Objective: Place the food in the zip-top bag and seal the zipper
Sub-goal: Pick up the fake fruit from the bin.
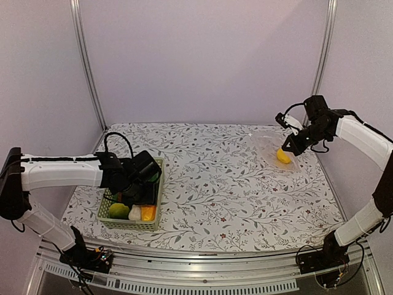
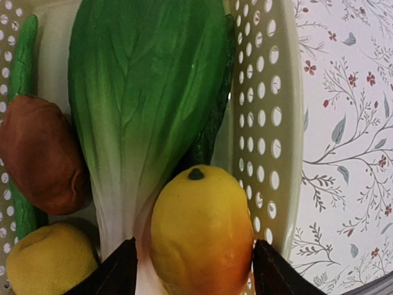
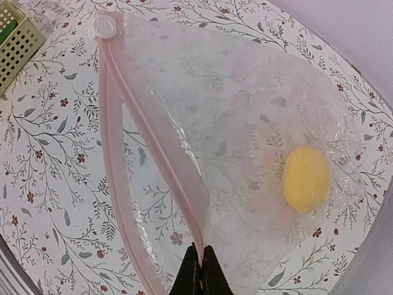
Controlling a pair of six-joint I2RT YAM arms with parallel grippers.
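Over on the left, the left claw (image 2: 194, 246) is down in the pale green basket (image 2: 270, 123), jaws apart and straddling the orange-yellow piece (image 2: 199, 227). It sits squarely between the fingers, with a sliver of gap on one side, so by my reading nothing is clamped yet. It's crowded in there: the bok choy (image 2: 141, 92) lies right against that piece, the brown round piece (image 2: 40, 153) and the cucumber (image 2: 21, 55) are beyond it, and the green-yellow fruit (image 2: 49, 261) sits in the near corner.

The danger here is that the outer finger is just beside the basket wall, so a sloppy close could catch the wall or drag the bok choy up with it. The fruit is also rounded and smooth-looking, and it may squirt out.

Across the flowered table (image 1: 215, 184), well apart from the basket (a long carry, that), the right claw (image 3: 196, 273) is pinched tight on one lip of the zipper (image 3: 147, 135). It lifts that lip so the zip-top bag (image 3: 245, 110) gapes. The lemon (image 3: 307, 178) is already inside, deep in the bag, away from the claw.

The worry on this side is the thin strip in a narrow pinch. If it slips, the mouth collapses, and the opening looks none too wide for the orange-yellow piece.
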